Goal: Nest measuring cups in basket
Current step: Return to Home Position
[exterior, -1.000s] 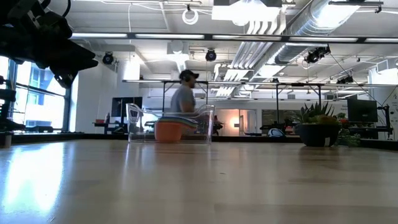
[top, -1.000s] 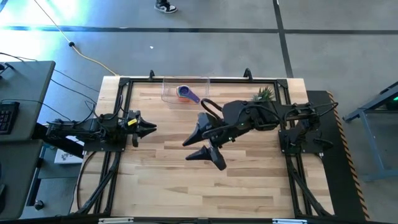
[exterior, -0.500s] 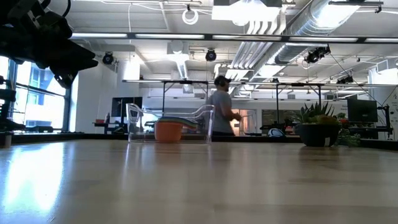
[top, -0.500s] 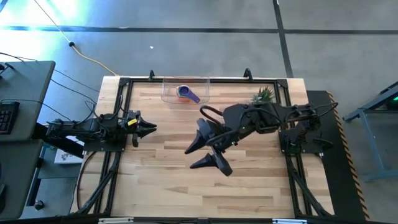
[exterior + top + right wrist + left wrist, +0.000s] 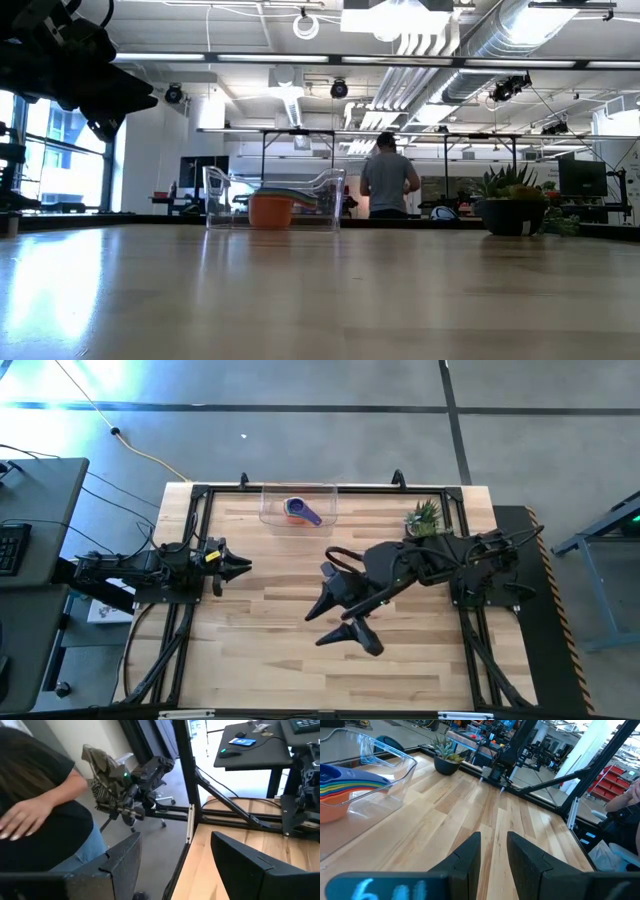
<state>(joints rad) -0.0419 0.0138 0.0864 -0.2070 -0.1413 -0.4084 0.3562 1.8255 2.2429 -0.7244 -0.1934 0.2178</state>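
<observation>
The measuring cups (image 5: 300,511) sit nested in one stack inside the clear basket (image 5: 298,505) at the table's far edge, a purple handle on top. The left wrist view shows the stack (image 5: 342,787) with its orange cup at the bottom, resting on the basket's floor (image 5: 380,795). My right gripper (image 5: 338,628) hovers open above the table's middle, well to the near side of the basket, with nothing between its fingers (image 5: 125,865). My left gripper (image 5: 240,567) waits at the table's left edge, open and holding nothing (image 5: 493,855).
A small potted plant (image 5: 424,517) stands at the far right, also seen in the low view (image 5: 512,205). A person (image 5: 40,825) shows close by in the right wrist view, beyond the table's edge. Another person (image 5: 388,185) stands in the room behind the basket.
My right gripper has swung toward the table's near edge and slightly right, rolling a little, and stays open. The cups and basket have not moved. A person in the room behind has walked from left to right.
</observation>
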